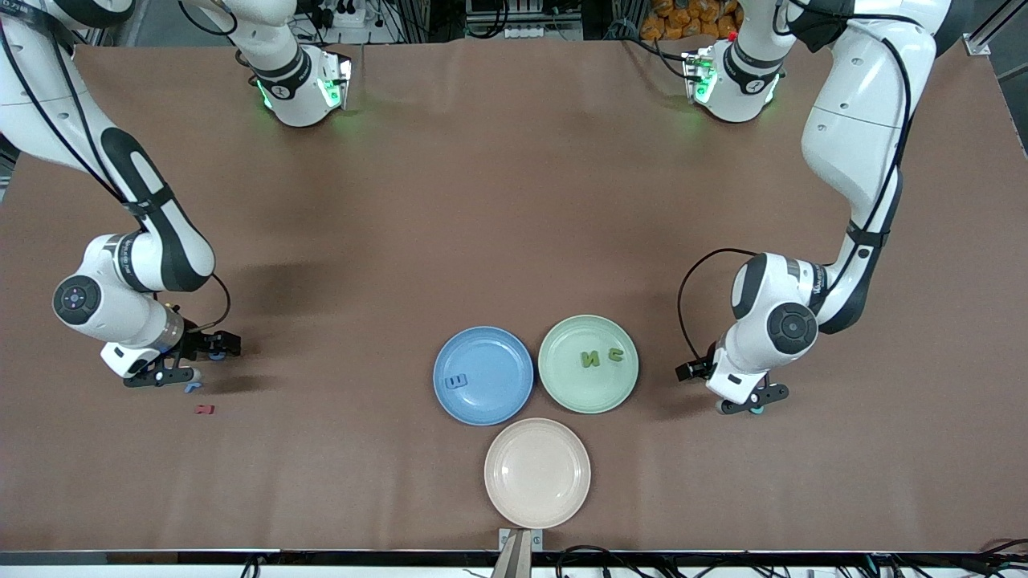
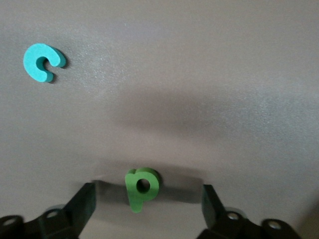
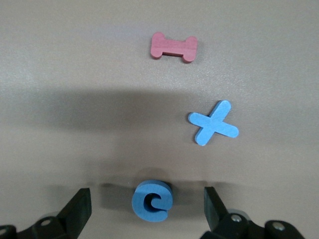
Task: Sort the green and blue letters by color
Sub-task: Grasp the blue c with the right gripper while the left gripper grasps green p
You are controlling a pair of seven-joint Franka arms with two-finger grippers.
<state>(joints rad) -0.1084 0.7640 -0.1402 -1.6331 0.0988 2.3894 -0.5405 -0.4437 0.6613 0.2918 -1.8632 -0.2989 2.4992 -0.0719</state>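
In the left wrist view a green letter p [image 2: 142, 188] lies flat on the brown table between the wide-apart fingers of my left gripper [image 2: 148, 209], untouched. That gripper [image 1: 752, 400] hangs low over the table at the left arm's end, beside the green plate [image 1: 578, 395], and is open. My right gripper [image 3: 148, 211] is open around a blue c-shaped letter [image 3: 153, 200], also lying flat. It [image 1: 189, 365] sits low at the right arm's end. A blue x [image 3: 214, 123] [image 1: 191, 388] lies close by. Two green letters [image 1: 591, 360] [image 1: 616, 354] rest on the green plate, and one blue letter [image 1: 455, 381] on the blue plate [image 1: 502, 357].
A dark red letter [image 3: 174, 46] [image 1: 204, 409] lies just past the blue x, nearer to the front camera. A light turquoise c [image 2: 42, 62] lies apart from the green p. A bare beige plate [image 1: 537, 473] stands nearest the front camera, close to the two other plates.
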